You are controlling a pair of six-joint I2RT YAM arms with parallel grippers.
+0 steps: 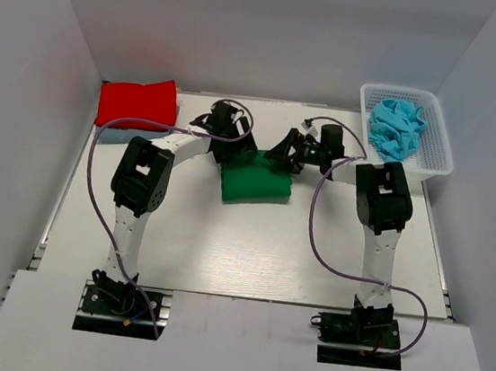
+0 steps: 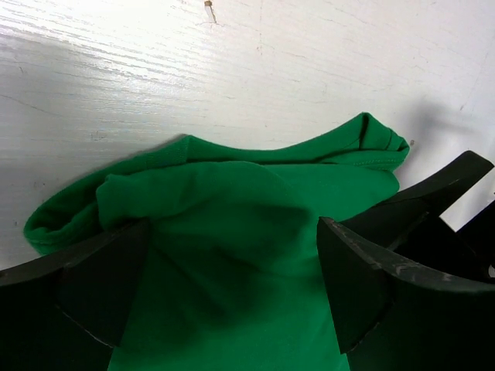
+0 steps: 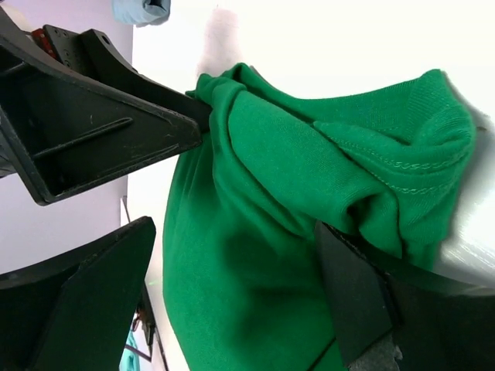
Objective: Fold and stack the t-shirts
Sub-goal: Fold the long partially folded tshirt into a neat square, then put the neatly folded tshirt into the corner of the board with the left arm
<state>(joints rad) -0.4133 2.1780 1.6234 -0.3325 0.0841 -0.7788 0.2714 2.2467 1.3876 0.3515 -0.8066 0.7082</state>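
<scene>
A dark green t-shirt (image 1: 257,185) lies folded in a thick bundle at the table's middle back. My left gripper (image 1: 234,155) is at its back left corner and my right gripper (image 1: 280,156) at its back right corner. In the left wrist view the left gripper (image 2: 232,286) is open, its jaws straddling the green cloth (image 2: 232,201). The right gripper (image 3: 232,301) is open too, with green cloth (image 3: 263,201) between its jaws and a rolled hem draped over one finger (image 3: 356,301). A bright red t-shirt (image 1: 137,104) lies folded at the back left. Blue t-shirts (image 1: 395,127) are crumpled in the basket.
The white mesh basket (image 1: 442,141) stands at the back right against the wall. A strip of pale blue cloth (image 1: 114,136) shows under the red shirt. White walls close in the table on three sides. The left gripper's finger (image 3: 93,124) shows in the right wrist view.
</scene>
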